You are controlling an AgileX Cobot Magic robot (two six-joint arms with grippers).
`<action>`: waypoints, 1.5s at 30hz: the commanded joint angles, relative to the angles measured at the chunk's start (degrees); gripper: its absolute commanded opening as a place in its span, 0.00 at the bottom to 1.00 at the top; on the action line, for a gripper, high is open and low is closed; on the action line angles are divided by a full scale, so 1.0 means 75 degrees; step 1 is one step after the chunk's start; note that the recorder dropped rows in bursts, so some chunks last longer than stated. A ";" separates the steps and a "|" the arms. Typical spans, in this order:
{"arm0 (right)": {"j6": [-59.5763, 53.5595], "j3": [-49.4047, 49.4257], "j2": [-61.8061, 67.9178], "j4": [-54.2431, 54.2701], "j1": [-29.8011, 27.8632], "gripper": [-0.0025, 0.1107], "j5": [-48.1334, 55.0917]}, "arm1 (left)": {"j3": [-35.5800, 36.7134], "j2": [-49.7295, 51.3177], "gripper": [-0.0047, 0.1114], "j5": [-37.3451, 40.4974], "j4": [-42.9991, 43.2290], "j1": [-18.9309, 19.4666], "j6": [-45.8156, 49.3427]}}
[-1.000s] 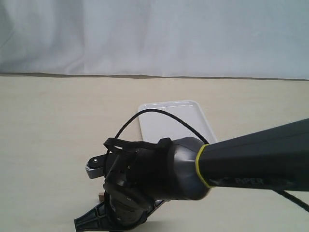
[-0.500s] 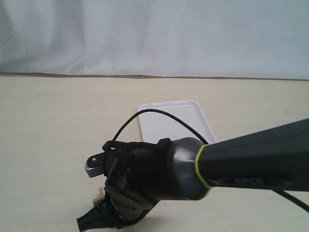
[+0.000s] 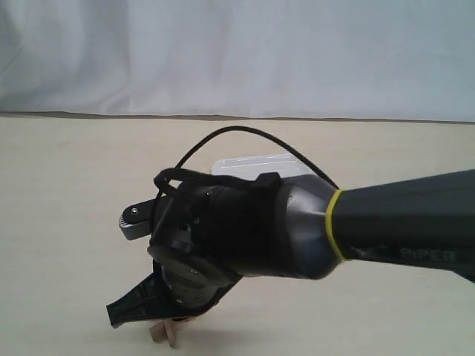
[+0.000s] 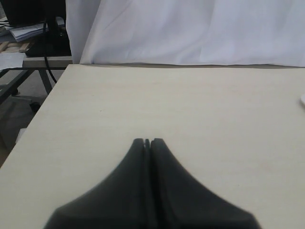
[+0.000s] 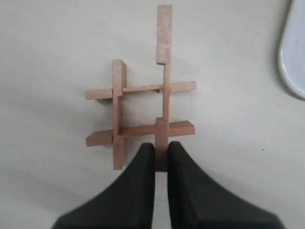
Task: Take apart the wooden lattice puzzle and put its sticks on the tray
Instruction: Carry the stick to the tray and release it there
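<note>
The wooden lattice puzzle (image 5: 138,109) is a light-brown "#" seen close up in the right wrist view. My right gripper (image 5: 162,149) is shut on the near end of one stick (image 5: 164,33), which juts far past the other three at its far end. In the exterior view only a scrap of the puzzle (image 3: 165,331) shows, under the right gripper's dark fingers (image 3: 137,305). The white tray (image 3: 252,163) lies behind that arm, mostly hidden, and its rim (image 5: 291,52) shows beside the puzzle. My left gripper (image 4: 147,141) is shut on nothing over bare tabletop.
The right arm's black wrist and looping cable (image 3: 245,230) fill the middle of the exterior view. The table's edge (image 4: 43,109) runs beside the left gripper, with a desk and cables (image 4: 33,38) beyond it. A white cloth backdrop (image 3: 237,52) hangs behind.
The right arm has lifted and come nearer the camera, hiding more of the tray. The bit of wood that showed beside its fingers now shows below them.
</note>
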 commanded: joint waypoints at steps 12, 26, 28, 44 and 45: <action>-0.2999 -0.0499 -0.0520 -0.0039 -0.1320 0.06 0.0872 | 0.0014 -0.0017 0.04 -0.0099 -0.0035 -0.0006 0.0000; -0.5201 -0.1767 0.0638 -0.0155 -0.4677 0.06 -0.0696 | 0.0014 -0.0017 0.04 -0.0099 -0.0035 -0.0006 0.0000; -0.5201 -0.2122 0.1033 -0.0592 -0.4818 0.06 -0.0660 | 0.0014 -0.0017 0.04 -0.0099 -0.0035 -0.0006 0.0000; -0.5395 -0.2795 0.2696 -0.2556 -0.4781 0.06 -0.1347 | 0.0014 -0.0017 0.04 -0.0099 -0.0035 -0.0006 0.0000; -0.5408 -0.2795 0.2753 -0.2704 -0.4781 0.06 -0.1390 | 0.0014 -0.0017 0.04 -0.0099 -0.0035 -0.0006 0.0000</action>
